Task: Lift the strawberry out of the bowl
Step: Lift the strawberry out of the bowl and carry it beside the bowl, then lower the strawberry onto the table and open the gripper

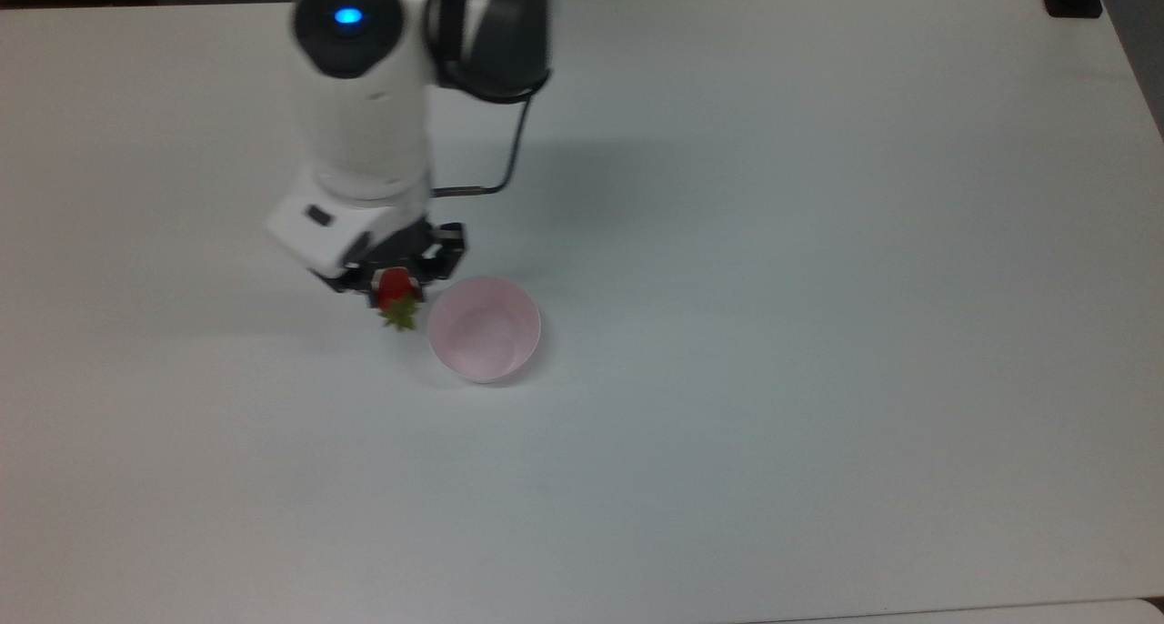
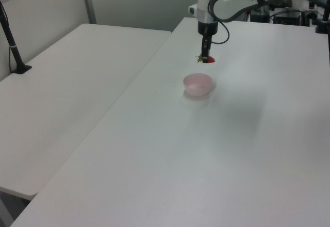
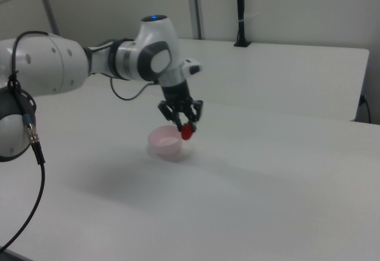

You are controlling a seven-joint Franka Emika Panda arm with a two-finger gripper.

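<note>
I am squeezing the strawberry point(image 1: 395, 288) in my claw point(image 1: 393, 283), up in the air above the white desk point(image 1: 818, 242). In the top view it is hanging just left of the pink bowl point(image 1: 485, 329). Its long way is pointing to the top view's bottom, green leaves at that end.

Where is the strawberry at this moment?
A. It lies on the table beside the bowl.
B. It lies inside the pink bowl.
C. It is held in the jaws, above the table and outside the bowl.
C: the strawberry is clamped by the gripper, raised clear of the bowl, whose inside is bare.
</note>
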